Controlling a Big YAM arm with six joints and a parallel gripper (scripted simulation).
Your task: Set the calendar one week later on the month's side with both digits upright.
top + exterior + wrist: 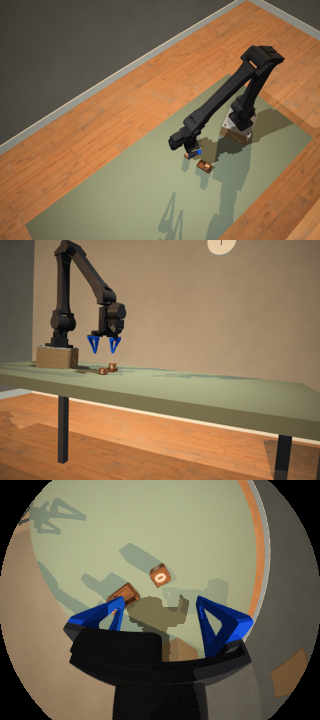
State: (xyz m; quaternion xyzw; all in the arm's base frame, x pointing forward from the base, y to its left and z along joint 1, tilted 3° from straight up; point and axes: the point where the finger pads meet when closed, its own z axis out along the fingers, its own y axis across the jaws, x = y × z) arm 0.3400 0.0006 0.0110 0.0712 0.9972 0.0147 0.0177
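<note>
The small brown tray (203,165) lies flat on the green table. One cube (112,366) stands in it and shows a 5 toward the exterior camera. The other cube (103,370) stands on the table beside the tray, outside it, and shows a 2 on that side. In the wrist view this loose cube (160,575) shows a 0 on top, and the tray (124,596) is partly hidden behind a finger. My gripper (103,344) hangs well above the loose cube, with its blue fingers wide open and empty. In the top view the gripper (194,152) partly covers the loose cube (186,155).
The arm's base stands on a wooden block (56,357) at the table's left end in the exterior view. A round clock (221,245) hangs on the wall. The table's near edge runs in front of the cubes.
</note>
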